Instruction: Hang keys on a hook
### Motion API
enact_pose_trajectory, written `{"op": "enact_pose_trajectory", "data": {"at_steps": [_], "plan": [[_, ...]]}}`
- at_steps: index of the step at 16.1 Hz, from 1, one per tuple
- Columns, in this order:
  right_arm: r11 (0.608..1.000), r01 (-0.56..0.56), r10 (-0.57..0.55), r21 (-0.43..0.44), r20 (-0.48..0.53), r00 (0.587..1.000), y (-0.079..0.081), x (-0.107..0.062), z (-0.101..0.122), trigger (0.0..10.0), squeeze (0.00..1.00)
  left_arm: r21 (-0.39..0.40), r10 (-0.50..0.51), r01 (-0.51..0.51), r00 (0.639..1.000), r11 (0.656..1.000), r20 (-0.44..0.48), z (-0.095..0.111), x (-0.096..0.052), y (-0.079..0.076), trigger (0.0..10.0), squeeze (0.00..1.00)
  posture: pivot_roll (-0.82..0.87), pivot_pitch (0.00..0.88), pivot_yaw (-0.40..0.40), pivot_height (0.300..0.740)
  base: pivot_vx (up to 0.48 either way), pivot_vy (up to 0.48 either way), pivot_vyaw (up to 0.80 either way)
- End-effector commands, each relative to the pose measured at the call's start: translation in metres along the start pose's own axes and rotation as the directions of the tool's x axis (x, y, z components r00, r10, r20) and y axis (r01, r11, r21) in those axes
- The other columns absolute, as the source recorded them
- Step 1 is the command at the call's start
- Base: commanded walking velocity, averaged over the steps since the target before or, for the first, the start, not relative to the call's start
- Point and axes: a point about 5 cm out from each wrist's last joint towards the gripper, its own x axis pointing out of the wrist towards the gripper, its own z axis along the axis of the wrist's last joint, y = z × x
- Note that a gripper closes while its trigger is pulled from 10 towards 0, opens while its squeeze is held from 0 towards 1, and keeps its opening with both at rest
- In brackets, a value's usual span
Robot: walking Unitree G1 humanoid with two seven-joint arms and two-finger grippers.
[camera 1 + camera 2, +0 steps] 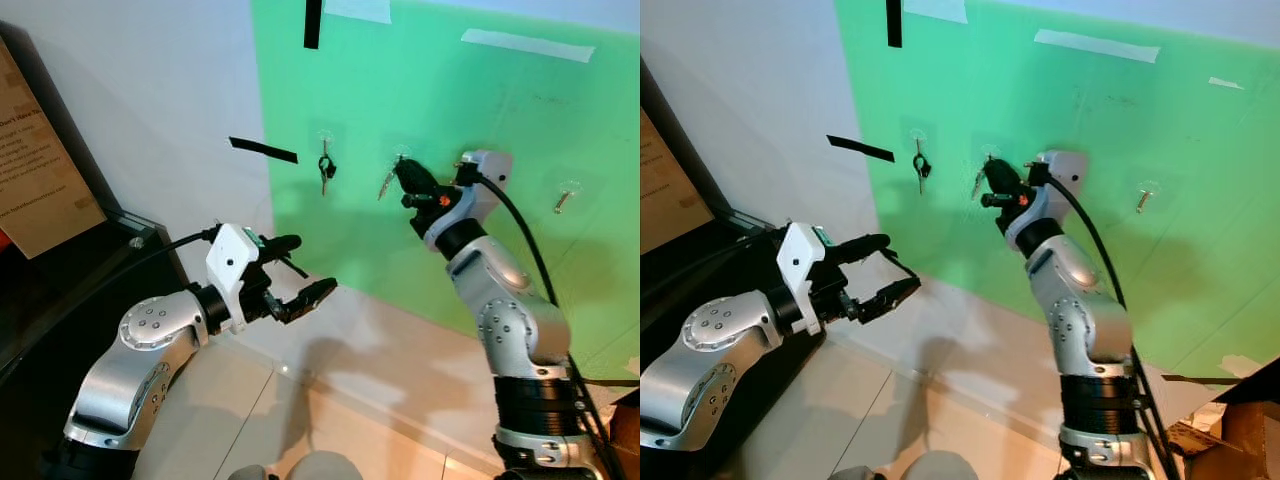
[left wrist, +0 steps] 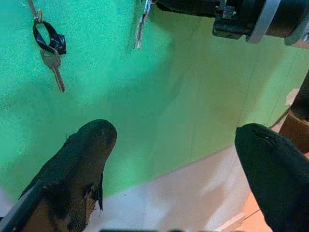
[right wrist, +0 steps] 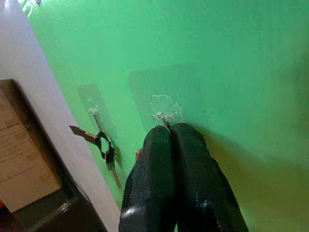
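Note:
On the green wall panel (image 1: 480, 120) are three clear stick-on hooks. From the left hook (image 1: 325, 140) hangs a key on a black ring (image 1: 326, 170), also seen as the black-ringed key (image 2: 52, 53). My right gripper (image 1: 403, 168) is raised to the middle hook (image 3: 164, 110) and shut, fingertips touching the hook. The silver keys (image 1: 386, 184) dangle just below its tips, also visible as the silver keys (image 2: 140, 26). My left gripper (image 1: 312, 265) is held open lower down and left of the panel, with nothing between its fingers (image 2: 91, 145).
The third hook (image 1: 566, 196) sits further right on the panel. Strips of black tape (image 1: 263, 150) mark the panel and its left edge. A brown printed board (image 1: 40, 170) leans over a black cabinet (image 1: 60, 290) at the left. Cardboard (image 1: 626, 420) lies at the lower right.

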Motion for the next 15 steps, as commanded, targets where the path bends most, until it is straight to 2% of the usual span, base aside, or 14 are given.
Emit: {"op": "enact_pose_trajectory", "data": {"at_steps": [1,6,7,9,15], "plan": [[1.000,0.027,-0.027,0.010,-0.018,0.999,-0.008,-0.005,-0.002,10.0,0.00,0.022,-0.006,0.006,1.000,1.000,0.012,0.007,0.001,0.000,10.0,0.00,-0.03,0.000,0.023,0.740,0.000,0.000,0.00],[0.999,-0.051,0.052,0.016,-0.029,0.998,0.007,-0.002,-0.003,10.0,0.00,0.020,-0.004,0.004,1.000,1.000,0.012,0.007,0.001,0.000,10.0,0.00,-0.03,0.000,0.020,0.740,0.000,0.000,0.00],[0.999,-0.054,0.054,0.005,-0.040,0.998,0.008,-0.002,-0.005,10.0,0.00,0.020,-0.005,0.004,1.000,1.000,0.012,0.006,0.001,0.000,10.0,0.00,-0.03,0.000,0.019,0.740,0.000,0.000,0.00],[0.997,-0.029,0.020,-0.077,-0.125,0.992,0.008,0.002,-0.017,10.0,0.00,0.021,-0.005,0.004,1.000,1.000,0.011,0.006,0.001,-0.001,10.0,0.00,-0.03,0.000,0.019,0.740,0.000,0.000,0.00],[0.998,-0.037,0.036,-0.057,-0.033,0.999,0.020,0.012,-0.004,10.0,0.00,0.022,0.000,0.000,1.000,1.000,0.011,0.007,0.002,-0.001,10.0,0.00,-0.03,0.000,0.013,0.740,0.000,0.000,0.00]]}}
